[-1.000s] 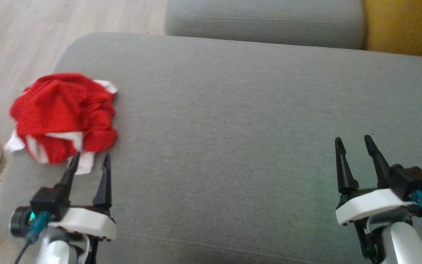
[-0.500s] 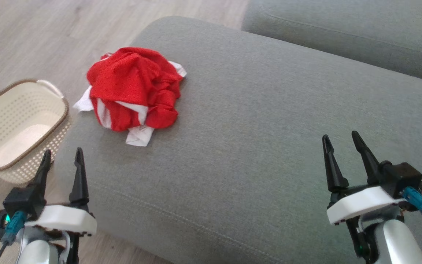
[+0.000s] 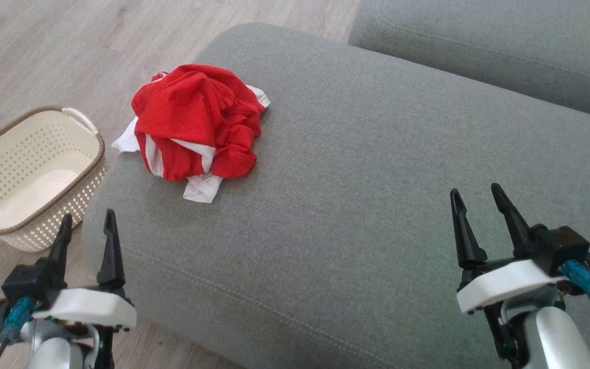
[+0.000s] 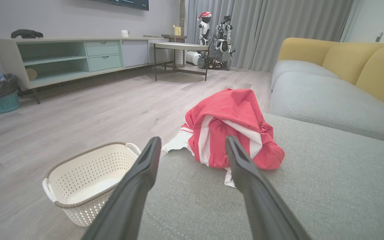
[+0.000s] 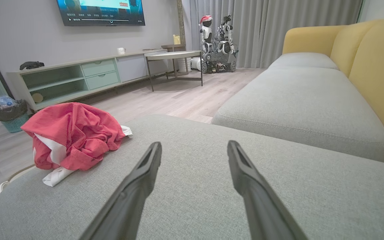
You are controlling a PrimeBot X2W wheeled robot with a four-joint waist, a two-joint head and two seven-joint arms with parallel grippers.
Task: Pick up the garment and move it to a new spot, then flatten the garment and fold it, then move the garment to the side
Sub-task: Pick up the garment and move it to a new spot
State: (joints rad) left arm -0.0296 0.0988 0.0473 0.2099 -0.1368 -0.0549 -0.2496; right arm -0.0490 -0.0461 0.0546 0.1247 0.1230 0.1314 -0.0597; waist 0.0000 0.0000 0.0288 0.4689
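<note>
A crumpled red and white garment lies in a heap near the left end of the grey sofa cushion. The same heap of garment sits just beyond my left fingers in the left wrist view, and the garment is at the left in the right wrist view. My left gripper hovers open at the cushion's near left corner, short of the cloth, holding nothing. My right gripper stands open over the cushion's right side, far from the garment, empty too.
A cream perforated basket stands on the wooden floor just left of the cushion, close to my left gripper. A second grey cushion lies behind. Yellow backrests rise at the right. A low cabinet and a round table stand farther off.
The head camera has swung left, so the whole picture shifted and the basket came into view. The garment still lies in the same heap. Both grippers stay open.
</note>
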